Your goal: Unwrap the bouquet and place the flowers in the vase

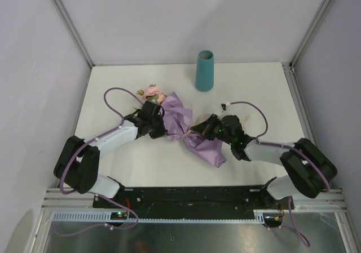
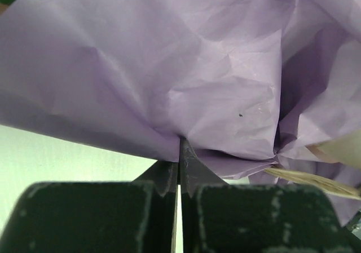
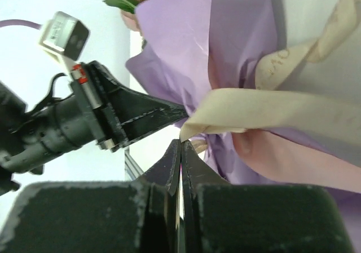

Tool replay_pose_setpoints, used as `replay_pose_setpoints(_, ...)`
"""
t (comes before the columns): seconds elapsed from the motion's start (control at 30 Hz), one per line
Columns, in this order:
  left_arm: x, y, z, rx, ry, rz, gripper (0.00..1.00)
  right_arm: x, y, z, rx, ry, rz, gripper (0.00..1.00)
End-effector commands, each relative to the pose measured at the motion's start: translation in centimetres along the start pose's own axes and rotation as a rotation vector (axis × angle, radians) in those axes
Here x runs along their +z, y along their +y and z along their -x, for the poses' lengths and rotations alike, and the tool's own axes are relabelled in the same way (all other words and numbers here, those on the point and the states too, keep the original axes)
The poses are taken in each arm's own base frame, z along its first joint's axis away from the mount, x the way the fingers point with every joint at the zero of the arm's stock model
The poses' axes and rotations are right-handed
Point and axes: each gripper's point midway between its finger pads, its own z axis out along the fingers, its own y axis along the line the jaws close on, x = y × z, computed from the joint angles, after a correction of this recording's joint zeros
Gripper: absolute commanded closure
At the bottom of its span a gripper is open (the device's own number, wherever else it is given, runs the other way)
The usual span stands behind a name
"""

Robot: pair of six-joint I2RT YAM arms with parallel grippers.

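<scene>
Lilac paper (image 2: 169, 67) fills almost all of my left wrist view. The left fingers (image 2: 192, 171) are pressed together, and a fold of this paper runs down into their tips, so I judge that they pinch the wrapping. The right fingers (image 3: 169, 171) are also closed tight. The curled end of the cream ribbon (image 3: 282, 109) sits just at their tips, but I cannot tell if it is really caught between them.

The bouquet (image 1: 180, 118) lies slanted in the middle of the table (image 1: 254, 89). The flowers (image 1: 152, 91) point to the far left and the paper tail points to the near right. It is still wrapped and the ribbon is still around its waist. In my judgement the task is only at its beginning: the ribbon must come off, the paper must be opened, and then the stems must go into the vase (image 1: 204, 71). The vase stands upright near the far edge, well apart from the bouquet, and nothing is in its mouth.

For moving, I see bare table between bouquet and vase and also on the right side. The near edge with the arm bases is close to the paper tail. On the left, the purple cable loop arches near the roses, so I would pull toward the right with care.
</scene>
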Motion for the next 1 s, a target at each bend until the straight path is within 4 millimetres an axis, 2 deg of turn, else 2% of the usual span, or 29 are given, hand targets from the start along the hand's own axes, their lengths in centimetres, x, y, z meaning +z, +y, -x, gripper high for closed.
replay_pose_setpoints(0.0, 0.2, 1.0, 1.1, 0.033, -0.044, 0.068, 1.00, -2.0, 2.7, 2.4, 0.003, -0.078, 0.083, 1.00)
replay_pose_setpoints(0.23, 0.2, 1.3, 1.2, 0.036, -0.048, 0.085, 1.00, -5.0, 3.9, 5.4, -0.018, -0.172, 0.086, 1.00)
replay_pose_setpoints(0.37, 0.0, 1.6, 1.5, 0.038, -0.054, 0.096, 1.00, -7.6, 4.3, 9.1, -0.053, -0.302, 0.062, 1.00)
replay_pose_setpoints(0.47, -0.1, 1.6, 1.9, 0.037, -0.063, 0.097, 1.00, -10.3, 4.7, 13.2, -0.100, -0.447, 0.020, 1.00)
replay_pose_setpoints(0.6, -0.1, 0.9, 2.3, 0.026, -0.052, 0.071, 1.00, -14.4, 6.5, 19.3, -0.179, -0.638, -0.020, 1.00)
replay_pose_setpoints(0.8, 0.2, 0.8, 2.9, 0.018, -0.056, 0.073, 1.00, -20.5, 10.7, 28.3, -0.294, -0.864, -0.028, 1.00)
replay_pose_setpoints(0.97, 0.1, 0.8, 3.3, 0.015, -0.061, 0.071, 1.00, -24.5, 14.2, 34.8, -0.440, -1.033, -0.008, 1.00)
